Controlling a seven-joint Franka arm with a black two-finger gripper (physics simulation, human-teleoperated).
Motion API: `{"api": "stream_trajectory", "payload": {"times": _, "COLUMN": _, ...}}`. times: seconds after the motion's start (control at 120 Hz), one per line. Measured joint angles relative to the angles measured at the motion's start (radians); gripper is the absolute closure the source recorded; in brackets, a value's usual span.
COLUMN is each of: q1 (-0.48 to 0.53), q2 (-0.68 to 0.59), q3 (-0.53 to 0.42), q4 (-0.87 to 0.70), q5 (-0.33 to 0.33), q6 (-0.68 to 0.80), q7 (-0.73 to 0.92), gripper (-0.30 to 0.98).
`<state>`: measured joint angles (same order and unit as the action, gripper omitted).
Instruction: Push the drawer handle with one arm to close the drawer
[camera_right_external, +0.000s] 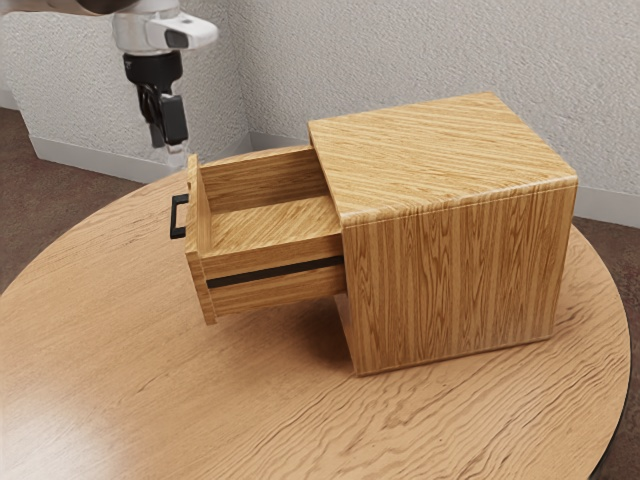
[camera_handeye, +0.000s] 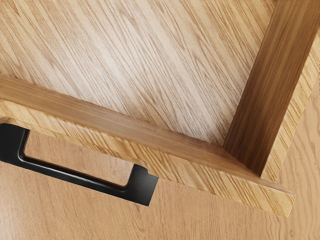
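Hovering: claw (camera_right_external: 167, 141) | drawer handle (camera_right_external: 174, 217) below, clear of it | claw's spread: cannot tell

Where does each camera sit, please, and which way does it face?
Exterior view: beside my arm, which enters at the upper left; it looks down across the table at the cabinet and its open drawer.
Wrist view: at my arm's end, looking down on the drawer's front corner.
Shared: the drawer, its black handle and the table.
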<state>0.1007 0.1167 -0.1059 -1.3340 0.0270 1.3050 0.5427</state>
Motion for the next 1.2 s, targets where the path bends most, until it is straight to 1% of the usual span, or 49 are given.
{"api": "stream_trajectory", "payload": {"times": 0.158, "q1": 0.014, "q2": -0.011, "q3": -0.002, "q4": 0.006, "q5": -0.013, "q6": 0.021, "q7": 0.056, "gripper": 0.00}}
{"api": "stream_trajectory", "payload": {"times": 0.2, "q1": 0.017, "q2": -0.074, "q3": 0.000, "q4": 0.025, "q5": -0.023, "q6": 0.023, "q7": 0.067, "gripper": 0.00}}
{"api": "stream_trajectory", "payload": {"times": 0.258, "q1": 0.037, "q2": -0.200, "q3": -0.007, "q4": 0.036, "q5": -0.070, "q6": -0.008, "q7": 0.083, "gripper": 0.00}}
{"api": "stream_trajectory", "payload": {"times": 0.292, "q1": 0.065, "q2": -0.254, "q3": -0.059, "q4": 0.033, "q5": -0.093, "q6": -0.029, "q7": 0.091, "gripper": 0.00}}
{"api": "stream_trajectory", "payload": {"times": 0.333, "q1": 0.023, "q2": -0.284, "q3": -0.114, "q4": 0.022, "q5": -0.110, "q6": -0.051, "q7": 0.101, "gripper": 0.00}}
{"api": "stream_trajectory", "payload": {"times": 0.367, "q1": -0.002, "q2": -0.282, "q3": -0.138, "q4": 0.006, "q5": -0.119, "q6": -0.066, "q7": 0.106, "gripper": 0.00}}
{"api": "stream_trajectory", "payload": {"times": 0.417, "q1": -0.008, "q2": -0.278, "q3": -0.154, "q4": -0.006, "q5": -0.129, "q6": -0.093, "q7": 0.111, "gripper": 0.02}}
{"api": "stream_trajectory", "payload": {"times": 0.467, "q1": -0.002, "q2": -0.266, "q3": -0.147, "q4": -0.012, "q5": -0.136, "q6": -0.123, "q7": 0.115, "gripper": 0.07}}
{"api": "stream_trajectory", "payload": {"times": 0.542, "q1": 0.025, "q2": -0.242, "q3": -0.095, "q4": -0.050, "q5": -0.136, "q6": -0.159, "q7": 0.124, "gripper": 0.27}}
{"api": "stream_trajectory", "payload": {"times": 0.608, "q1": 0.062, "q2": -0.196, "q3": -0.078, "q4": -0.069, "q5": -0.064, "q6": -0.178, "q7": 0.133, "gripper": 0.43}}
{"api": "stream_trajectory", "payload": {"times": 0.683, "q1": 0.077, "q2": -0.151, "q3": -0.072, "q4": -0.077, "q5": 0.001, "q6": -0.172, "q7": 0.146, "gripper": 0.56}}
{"api": "stream_trajectory", "payload": {"times": 0.717, "q1": 0.081, "q2": -0.133, "q3": -0.069, "q4": -0.090, "q5": 0.021, "q6": -0.157, "q7": 0.156, "gripper": 0.60}}
{"api": "stream_trajectory", "payload": {"times": 0.8, "q1": 0.101, "q2": -0.126, "q3": -0.066, "q4": -0.212, "q5": 0.045, "q6": -0.064, "q7": 0.194, "gripper": 0.67}}
{"api": "stream_trajectory", "payload": {"times": 0.958, "q1": 0.122, "q2": -0.141, "q3": -0.039, "q4": -0.363, "q5": 0.062, "q6": 0.130, "q7": 0.284, "gripper": 0.74}}
{"api": "stream_trajectory", "payload": {"times": 1.058, "q1": 0.138, "q2": -0.136, "q3": -0.033, "q4": -0.408, "q5": 0.060, "q6": 0.238, "q7": 0.336, "gripper": 0.76}}
{"api": "stream_trajectory", "payload": {"times": 1.2, "q1": 0.132, "q2": -0.115, "q3": -0.005, "q4": -0.436, "q5": 0.055, "q6": 0.353, "q7": 0.401, "gripper": 0.77}}
